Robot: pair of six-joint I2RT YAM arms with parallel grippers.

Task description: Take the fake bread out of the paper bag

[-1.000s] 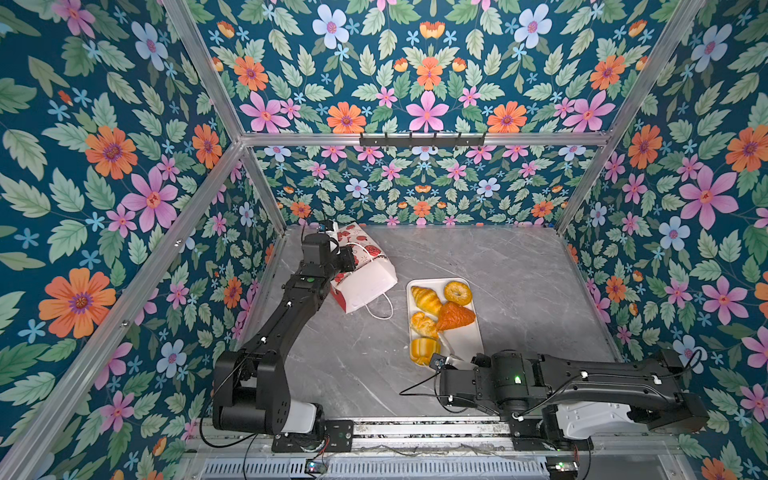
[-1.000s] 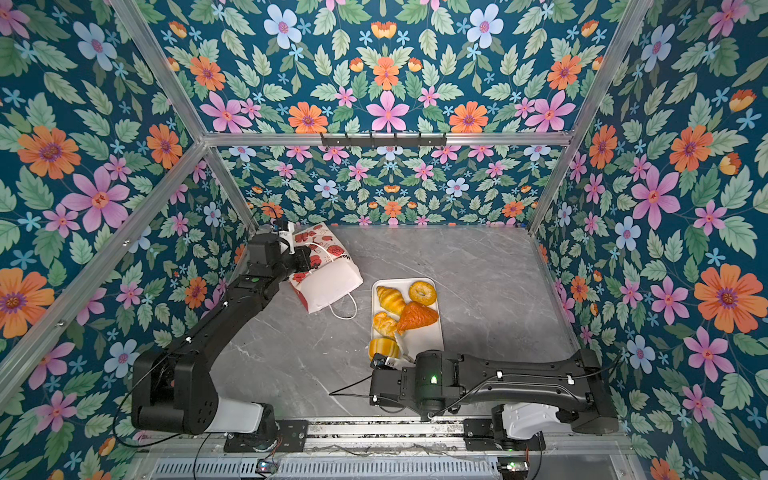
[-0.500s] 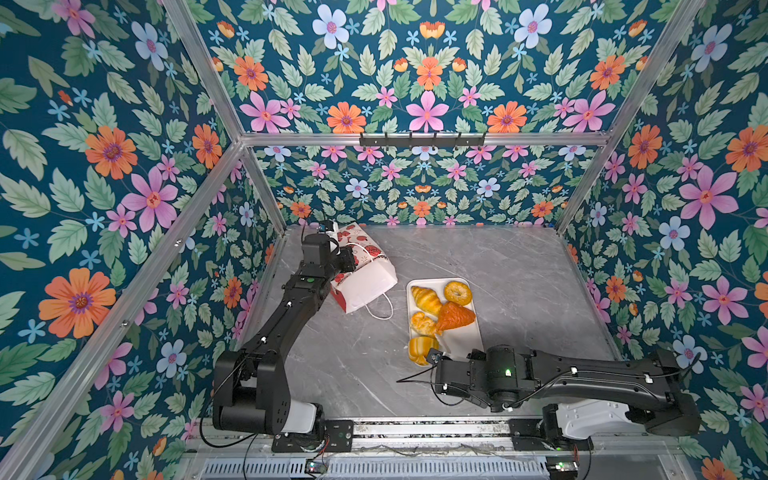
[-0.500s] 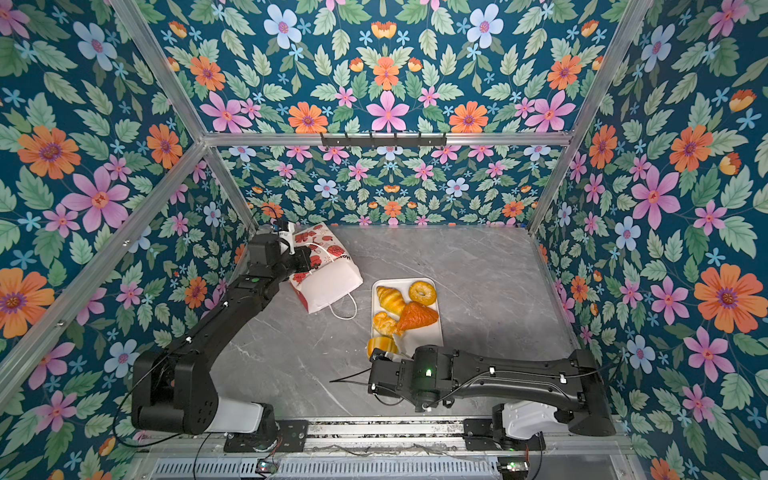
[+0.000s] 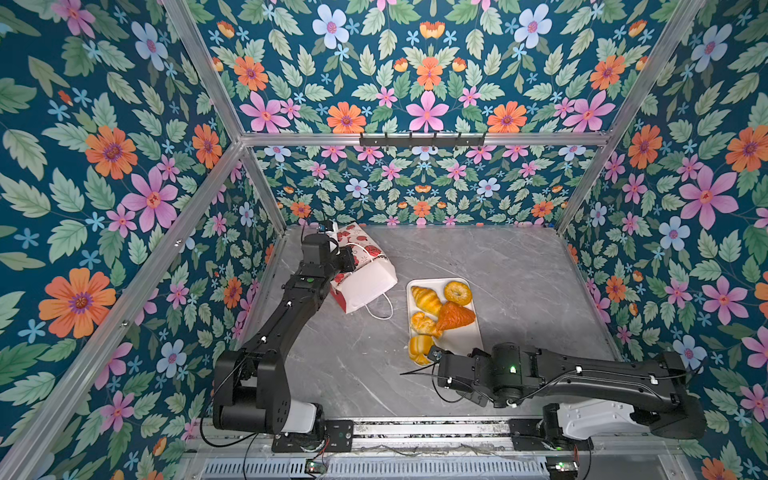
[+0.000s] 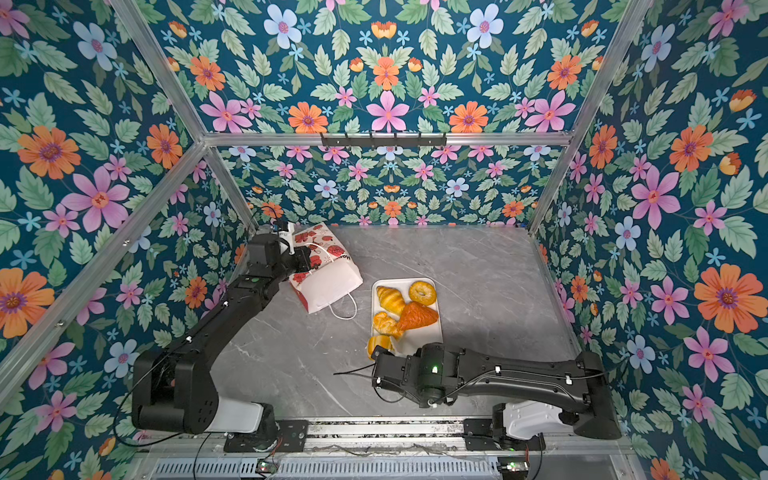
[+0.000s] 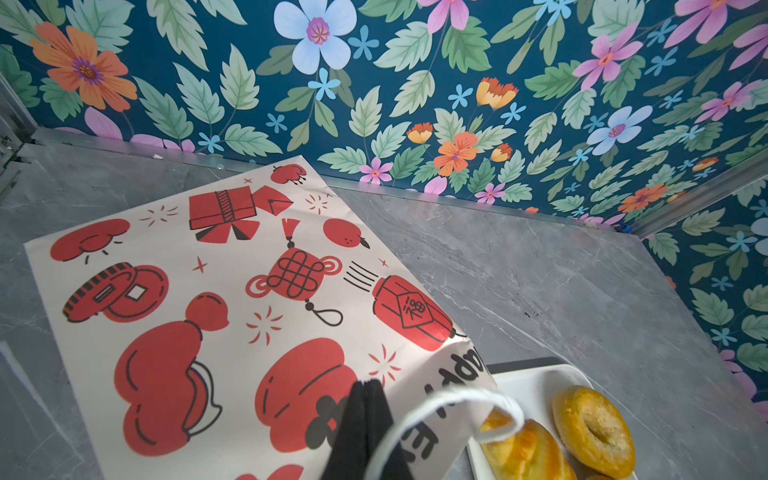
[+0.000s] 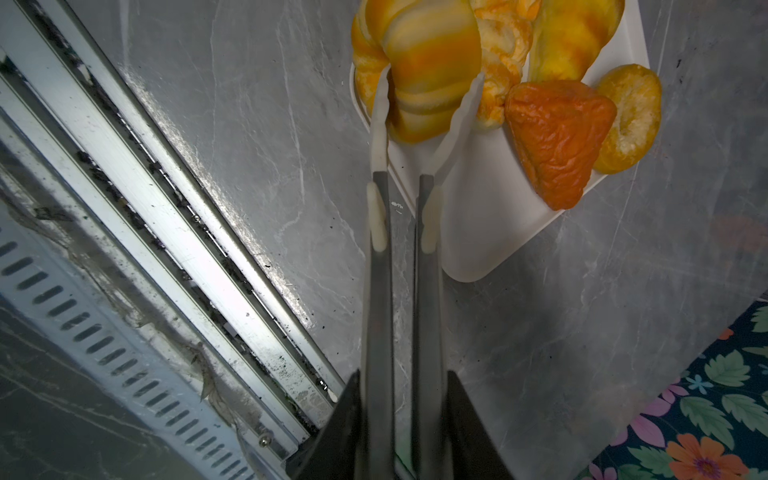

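Note:
The white paper bag (image 5: 365, 282) with red pictures lies tilted on the table at the back left. My left gripper (image 7: 365, 399) is shut on its paper edge beside a white cord handle (image 7: 457, 399). The fake bread sits on a white tray (image 5: 467, 343): a croissant (image 5: 426, 299), a bagel (image 5: 457, 292), an orange-brown triangle (image 5: 455, 318), a pale pastry (image 5: 422, 323). Another croissant (image 8: 432, 62) overhangs the tray's near corner. My right gripper (image 8: 399, 415) is shut on grey tongs (image 8: 378, 291). Their white tips (image 8: 380, 116) press both sides of that croissant.
The metal rail (image 8: 174, 199) and vented strip run along the table's front edge, close under my right arm (image 5: 561, 370). Floral walls close in the left, back and right sides. Bare grey tabletop (image 5: 498, 257) lies right of the tray and behind it.
My right arm has edged toward the tray's near end and the tongs have narrowed onto the croissant there. The left arm and the bag have not moved.

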